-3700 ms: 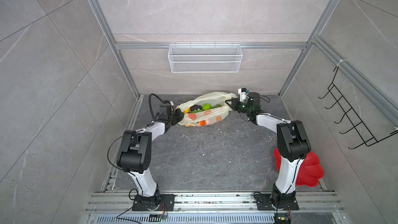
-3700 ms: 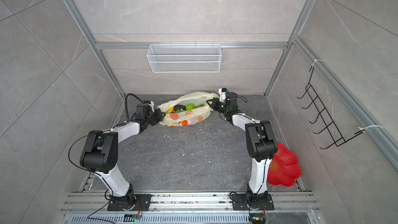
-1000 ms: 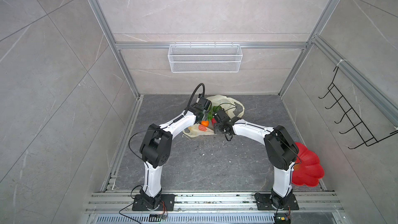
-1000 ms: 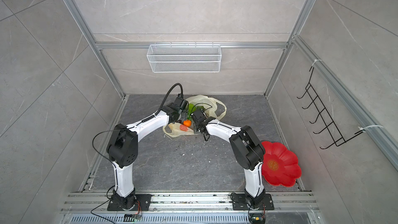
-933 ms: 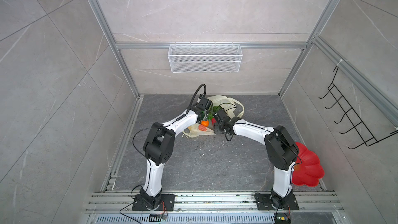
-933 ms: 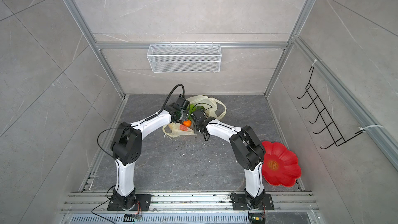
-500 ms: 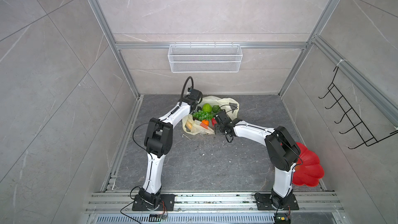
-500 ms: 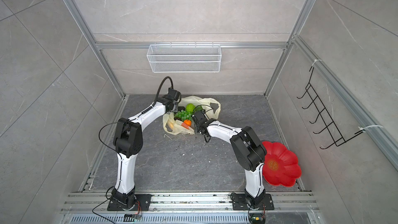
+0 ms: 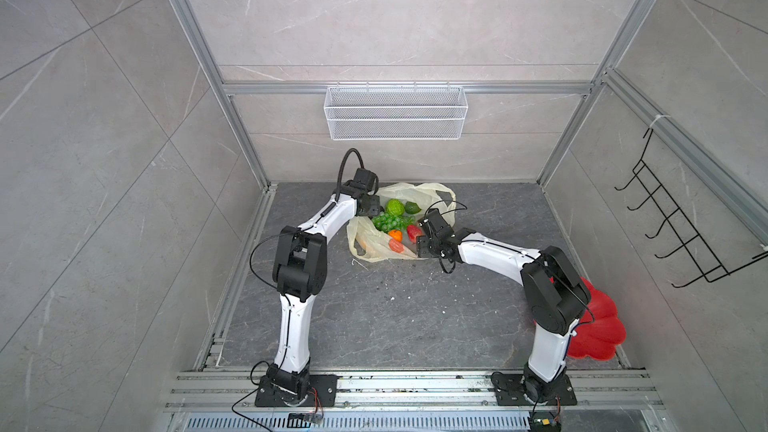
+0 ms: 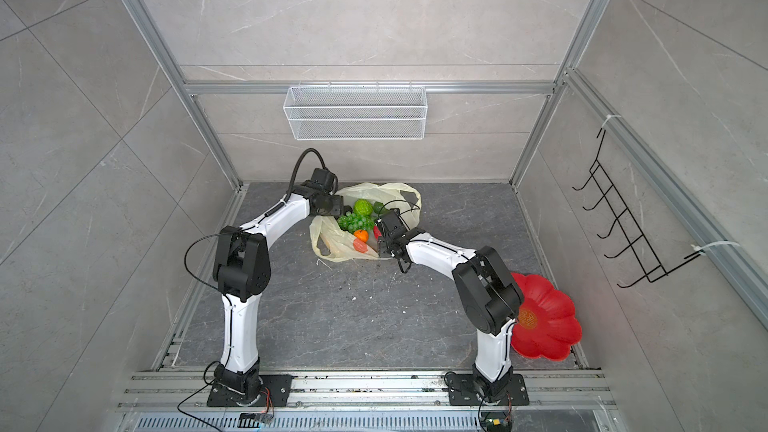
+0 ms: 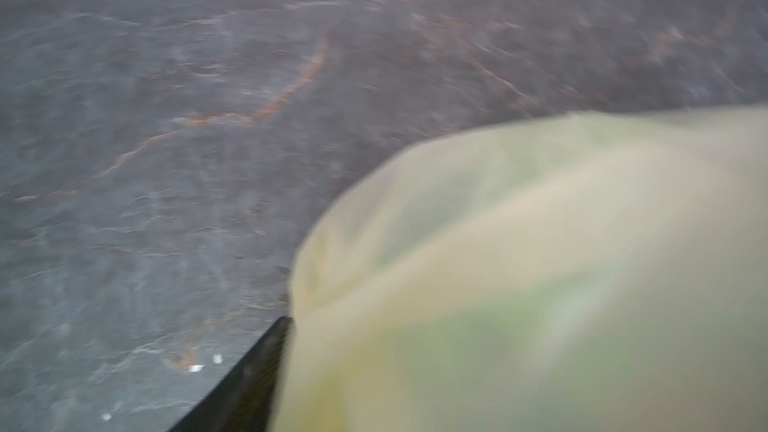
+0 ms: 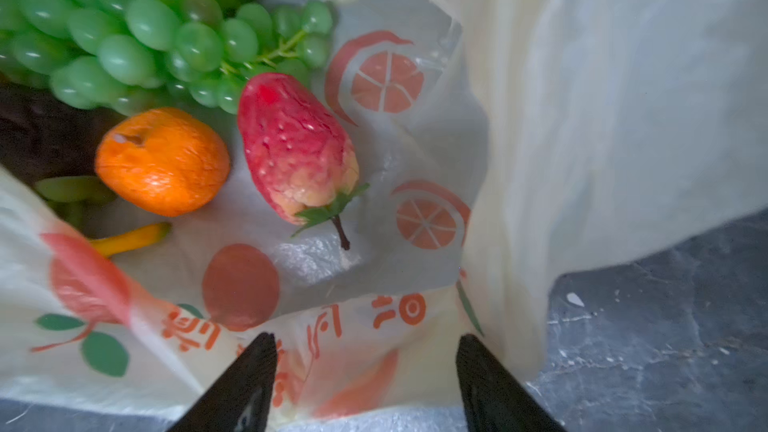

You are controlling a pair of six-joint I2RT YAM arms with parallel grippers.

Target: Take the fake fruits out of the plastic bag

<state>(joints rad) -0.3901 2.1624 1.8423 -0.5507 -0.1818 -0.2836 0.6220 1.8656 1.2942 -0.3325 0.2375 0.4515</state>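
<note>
The plastic bag point(image 9: 370, 249) lies open at the back of the floor, with fake fruits inside. In the right wrist view I see the green grape bunch point(image 12: 137, 35), the strawberry point(image 12: 295, 143), the orange point(image 12: 162, 160) and a banana tip point(image 12: 129, 238). Both top views show the bumpy green ball point(image 9: 395, 207) point(image 10: 363, 207) beside a green avocado point(image 9: 412, 207). My right gripper point(image 12: 365, 338) stands open over the bag's near rim, its fingers astride the film. My left gripper point(image 9: 371, 206) is at the bag's back left edge. There, blurred film hides all but one finger point(image 11: 249, 371).
A red flower-shaped plate point(image 9: 598, 326) point(image 10: 544, 322) lies at the front right, partly behind my right arm. A white wire basket point(image 9: 395, 112) hangs on the back wall. A black hook rack point(image 9: 681, 226) is on the right wall.
My left gripper has moved from the bag's middle to its back left edge. The bag's mouth has spread wider and shows more fruit. The right arm has hardly moved.
</note>
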